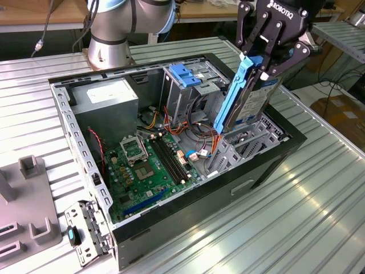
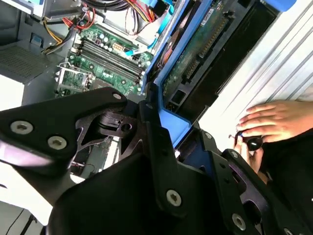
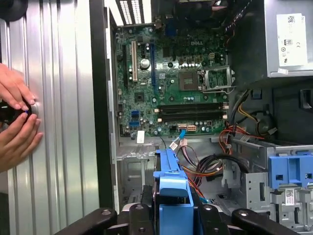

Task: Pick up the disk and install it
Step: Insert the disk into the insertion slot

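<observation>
I work in a lab or workshop. My arm's base (image 1: pixel 108 54) stands on a ribbed metal table (image 1: pixel 319 200), an open computer case (image 1: pixel 199 211) sits there, and wooden benches (image 1: pixel 34 14) stand behind.

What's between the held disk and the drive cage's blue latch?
A bundle of black and orange cables lies between the disk and the latch, in the first wrist view.

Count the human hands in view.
2. One hand and a second hand sit together on the ribbed table beside the computer case, touching a small dark object. Others may be hidden.
</observation>
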